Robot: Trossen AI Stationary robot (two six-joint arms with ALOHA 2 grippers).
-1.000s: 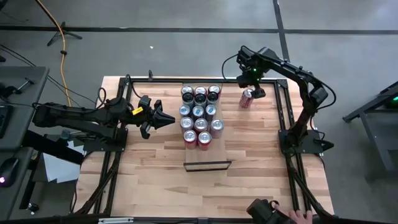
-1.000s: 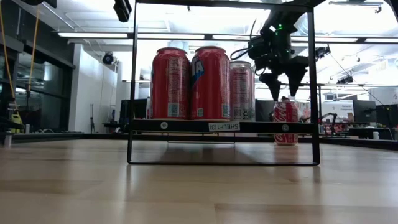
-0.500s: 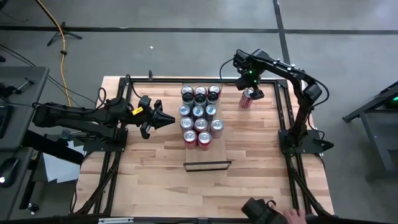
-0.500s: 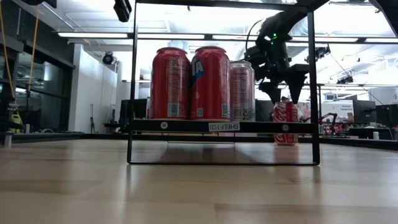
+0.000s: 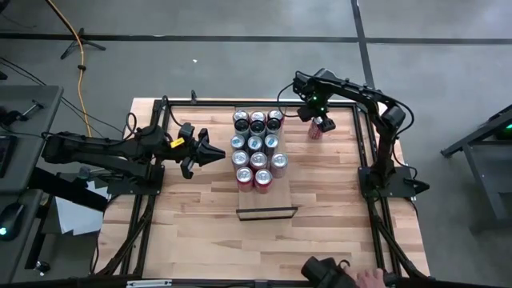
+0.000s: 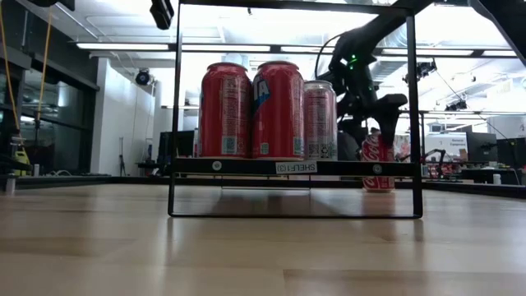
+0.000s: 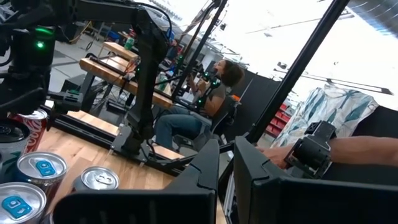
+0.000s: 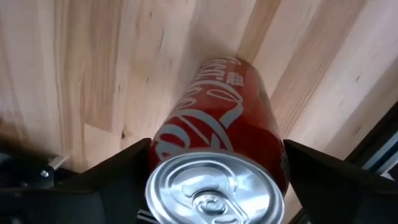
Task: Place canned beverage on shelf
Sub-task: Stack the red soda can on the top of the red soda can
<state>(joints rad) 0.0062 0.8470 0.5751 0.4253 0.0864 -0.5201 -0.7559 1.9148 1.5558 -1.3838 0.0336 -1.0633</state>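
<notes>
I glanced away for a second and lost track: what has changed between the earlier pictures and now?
The right gripper has come down over the lone red soda can standing on the tabletop, its open fingers now on either side of the can, not yet closed on it. The can has not moved. The left gripper stays shut beside the block of cans on the pale wooden shelf.

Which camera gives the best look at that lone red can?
The right wrist view: the red can fills it, upright between the right hand's open fingers. The high view mostly hides it under the arm; the low view shows it far off.
</notes>
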